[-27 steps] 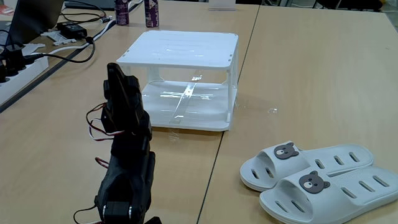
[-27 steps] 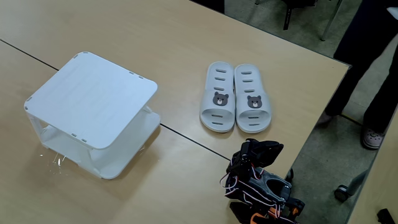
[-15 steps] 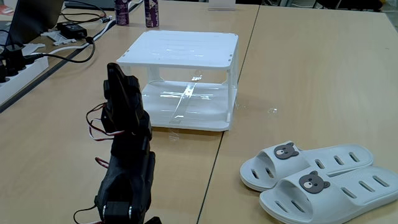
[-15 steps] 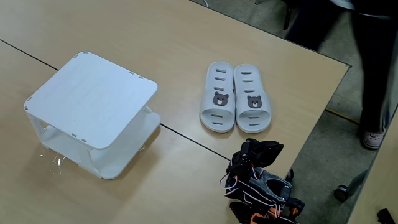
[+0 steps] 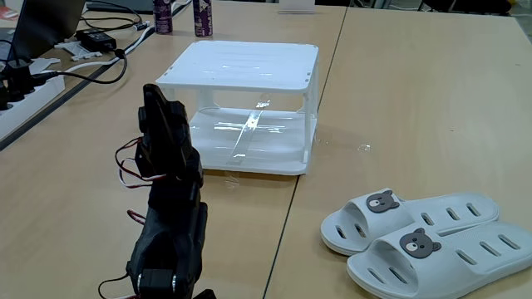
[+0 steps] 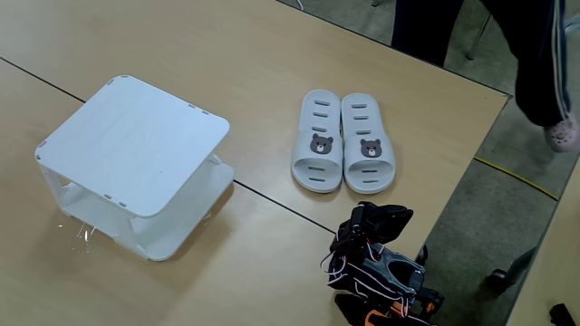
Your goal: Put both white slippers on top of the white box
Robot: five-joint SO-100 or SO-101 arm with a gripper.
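The pincer (image 5: 158, 104) sat folded at the top of the black arm (image 5: 170, 216), pointing up and away from the camera in a fixed view; whether its jaws stood apart or together could not be told, and it held nothing. In a fixed view from above, the arm (image 6: 376, 263) was a dark bundle with loose red and white wires near the table's (image 6: 272, 81) lower right edge.

Nearest the arm in that view lay the two slippers (image 6: 343, 141), side by side and touching, straps up, each with a bear badge, flat on the table. In the low fixed view the slippers (image 5: 428, 241) lay at lower right, well apart from the arm.

The box (image 5: 245, 104) stood upright beyond the arm in the low view, its top bare, its lower tier catching glare. From above, the box (image 6: 136, 163) stood at left, well apart from the slippers, across a seam in the table.

At far left in the low view lay cables (image 5: 91, 50) and a power strip (image 5: 21, 104); two dark bottles (image 5: 183, 17) stood at the back. A person's legs (image 6: 535, 54) showed at upper right from above.
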